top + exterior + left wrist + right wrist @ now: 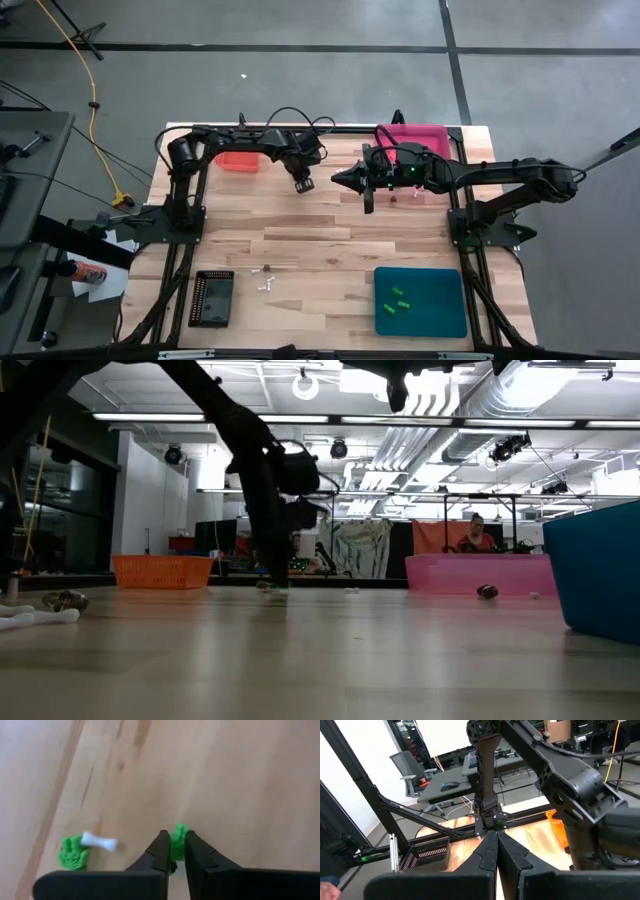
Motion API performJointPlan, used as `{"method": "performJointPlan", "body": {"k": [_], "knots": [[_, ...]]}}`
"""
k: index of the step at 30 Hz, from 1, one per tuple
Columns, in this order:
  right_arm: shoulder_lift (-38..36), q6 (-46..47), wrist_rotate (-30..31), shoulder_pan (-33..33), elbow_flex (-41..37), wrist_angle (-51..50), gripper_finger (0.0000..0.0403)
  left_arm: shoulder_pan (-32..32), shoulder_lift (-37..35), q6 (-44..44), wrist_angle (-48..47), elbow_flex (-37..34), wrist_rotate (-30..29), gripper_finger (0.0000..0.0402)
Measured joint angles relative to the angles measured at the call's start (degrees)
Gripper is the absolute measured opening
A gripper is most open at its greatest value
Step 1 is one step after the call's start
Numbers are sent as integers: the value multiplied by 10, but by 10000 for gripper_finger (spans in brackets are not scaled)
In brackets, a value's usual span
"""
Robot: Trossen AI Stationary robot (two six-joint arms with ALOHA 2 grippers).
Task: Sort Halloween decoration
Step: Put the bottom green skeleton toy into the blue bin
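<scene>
A: Where is the green trinket [178, 836] located?
B: On the counter [330, 250] near the orange tray [238, 160], grasped by the left pincer [173, 844]; a second green trinket [71, 853] and white bone [99, 841] are seen beside.
A: Right pincer [495, 842]?
B: Clenched, empty, held mid-counter.

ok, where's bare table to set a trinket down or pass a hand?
Bare wood: the middle strip between the black tray and the teal tray, past the white pieces. Crowded: the far edge, where the left gripper pinches a green trinket between the orange tray and pink tray.
</scene>
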Motion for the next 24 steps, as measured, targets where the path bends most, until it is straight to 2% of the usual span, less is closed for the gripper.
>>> {"method": "performJointPlan", "body": {"k": [6, 13, 20, 24], "knots": [[0, -13, 11, 0, 0, 0, 0, 3, -85, -2, 34, -7, 68, 3], [0, -23, 14, 0, 0, 5, 0, -16, -259, -48, 184, -89, 117, 2], [0, -23, 12, 0, 0, 8, 0, -63, -447, -129, 346, -232, 118, 1], [0, -23, 3, 0, 0, 10, 0, -100, -528, -185, 418, -309, 73, 1]]}}
